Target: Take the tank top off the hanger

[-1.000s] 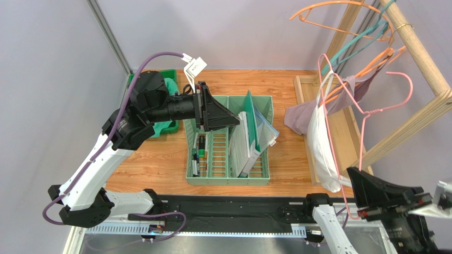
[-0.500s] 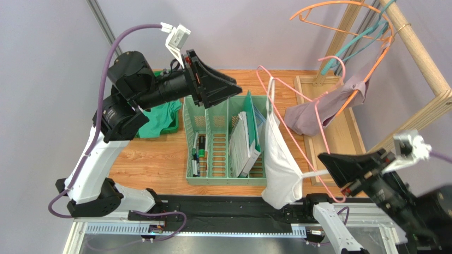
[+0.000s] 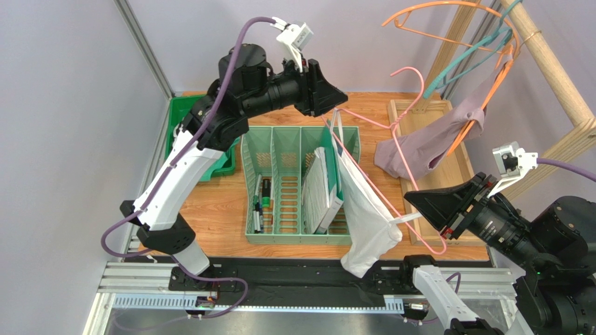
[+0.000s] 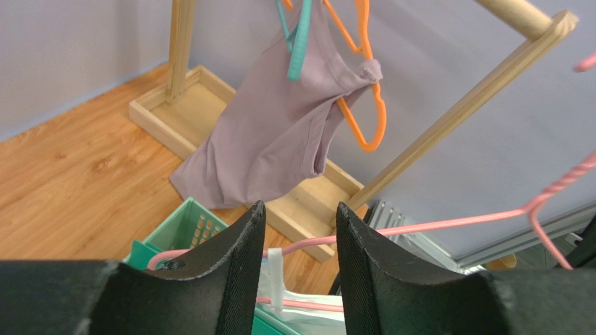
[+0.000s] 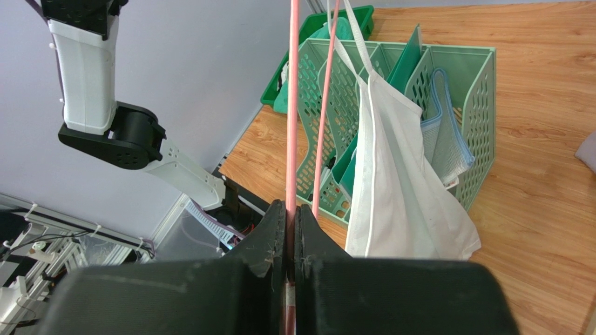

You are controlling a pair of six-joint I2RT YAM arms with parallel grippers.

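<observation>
A white tank top (image 3: 364, 209) hangs from a pink wire hanger (image 3: 378, 125) held in the air over the green organizer. My right gripper (image 3: 414, 204) is shut on the hanger's wire; the right wrist view shows the wire (image 5: 292, 105) clamped between the shut jaws of the right gripper (image 5: 292, 207), with the top (image 5: 399, 188) hanging beyond. My left gripper (image 3: 338, 98) is open at the hanger's upper end. In the left wrist view, the white strap (image 4: 276, 269) and the pink wire (image 4: 420, 225) show in the gap of the left gripper (image 4: 301, 213), just past its fingertips.
A green slotted file organizer (image 3: 280, 181) with papers and pens stands mid-table. A green bin (image 3: 175, 125) sits at the far left. A wooden rack (image 3: 552, 70) at the right carries orange and teal hangers and a mauve top (image 3: 420, 150).
My right gripper swung the pink hanger and white top from the rack leftwards over the organizer. My left arm rose and moved right, up to the hanger's upper end and strap.
</observation>
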